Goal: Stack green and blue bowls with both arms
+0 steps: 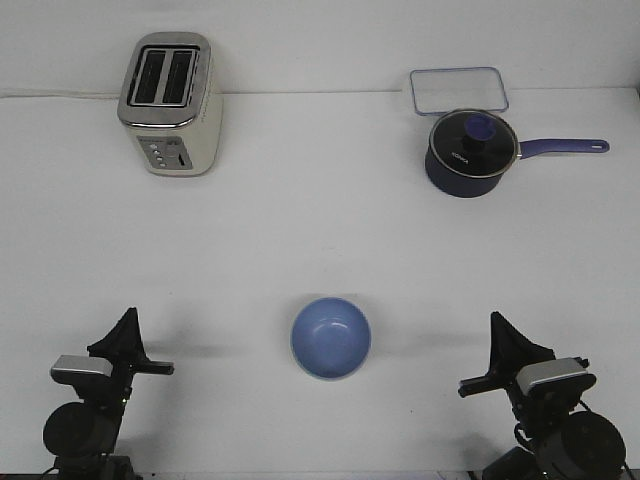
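Counter [300, 230] is white and mostly bare — lots of open room through the middle. Toaster [170, 102] sits far back left; saucepan [470, 152] with lid is back right, handle pointing right, a clear rectangular lid [457, 90] just behind it. All three are well apart from the working area.

Blue bowl [331, 338] sits upright front centre, roughly midway between the two arms, touching nothing. Only this one bowl shows; no separate green bowl is visible — whether it's nested under the blue, can't tell.

Left gripper [127, 338] and right gripper [498, 345] are up off the table at the front corners, both well clear of the bowl. Jaws point away from camera — both are shut.

Judgement: either stack done and arms home, or not started.
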Controlling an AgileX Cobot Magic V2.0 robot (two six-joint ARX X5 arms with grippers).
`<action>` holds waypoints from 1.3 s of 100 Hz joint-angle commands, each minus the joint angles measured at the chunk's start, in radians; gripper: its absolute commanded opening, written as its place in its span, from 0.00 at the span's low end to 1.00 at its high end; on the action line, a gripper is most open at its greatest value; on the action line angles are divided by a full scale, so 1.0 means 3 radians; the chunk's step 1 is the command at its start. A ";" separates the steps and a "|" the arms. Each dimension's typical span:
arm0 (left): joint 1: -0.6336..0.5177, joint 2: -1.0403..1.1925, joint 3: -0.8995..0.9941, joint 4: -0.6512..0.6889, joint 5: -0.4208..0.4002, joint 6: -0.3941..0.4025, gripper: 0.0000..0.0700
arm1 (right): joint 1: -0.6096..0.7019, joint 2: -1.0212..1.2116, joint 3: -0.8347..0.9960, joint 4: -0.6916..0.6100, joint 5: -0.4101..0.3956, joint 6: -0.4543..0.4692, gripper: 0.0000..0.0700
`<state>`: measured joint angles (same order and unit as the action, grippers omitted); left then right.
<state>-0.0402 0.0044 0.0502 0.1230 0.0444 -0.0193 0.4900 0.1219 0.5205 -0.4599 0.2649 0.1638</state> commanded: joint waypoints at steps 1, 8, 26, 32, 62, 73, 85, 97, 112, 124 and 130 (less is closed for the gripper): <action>0.0025 -0.0005 -0.0039 0.0066 0.0051 -0.0069 0.02 | 0.0018 0.0011 0.0009 0.0032 0.0000 -0.0013 0.00; 0.0041 -0.0005 -0.0128 0.0113 0.0118 -0.0089 0.02 | 0.0018 0.0011 0.0010 0.0033 -0.0001 -0.0013 0.00; 0.0039 -0.0005 -0.0122 0.0156 0.0118 -0.0086 0.02 | 0.0018 0.0011 0.0010 0.0032 -0.0001 -0.0013 0.00; 0.0041 0.0001 -0.0121 0.0151 0.0118 -0.0086 0.02 | 0.0018 0.0011 0.0010 0.0032 -0.0003 -0.0013 0.00; 0.0041 0.0003 -0.0121 0.0118 0.0118 -0.0086 0.02 | 0.0019 0.0011 0.0010 0.0032 -0.0005 -0.0013 0.00; 0.0041 0.0003 -0.0121 0.0118 0.0118 -0.0086 0.02 | 0.0018 0.0011 0.0010 0.0032 -0.0005 -0.0013 0.00; 0.0041 0.0003 -0.0121 0.0118 0.0118 -0.0086 0.02 | 0.0018 0.0011 0.0010 0.0032 -0.0005 -0.0013 0.00; 0.0041 0.0003 -0.0121 0.0118 0.0118 -0.0086 0.02 | 0.0001 0.0010 0.0009 0.0032 0.0014 -0.0038 0.00; 0.0041 0.0003 -0.0121 0.0118 0.0118 -0.0086 0.02 | -0.0383 -0.0006 -0.0094 0.0078 0.0076 -0.0546 0.00; 0.0041 0.0003 -0.0121 0.0118 0.0118 -0.0088 0.02 | -0.0926 -0.0103 -0.0415 0.0371 -0.0085 -0.0896 0.00; 0.0041 0.0003 -0.0121 0.0118 0.0118 -0.0086 0.02 | -0.1200 -0.0188 -0.0646 0.0546 -0.0314 -0.1094 0.00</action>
<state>-0.0284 0.0067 0.0330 0.1486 0.0784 -0.0429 0.1928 0.0853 0.3744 -0.3408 0.2245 -0.0498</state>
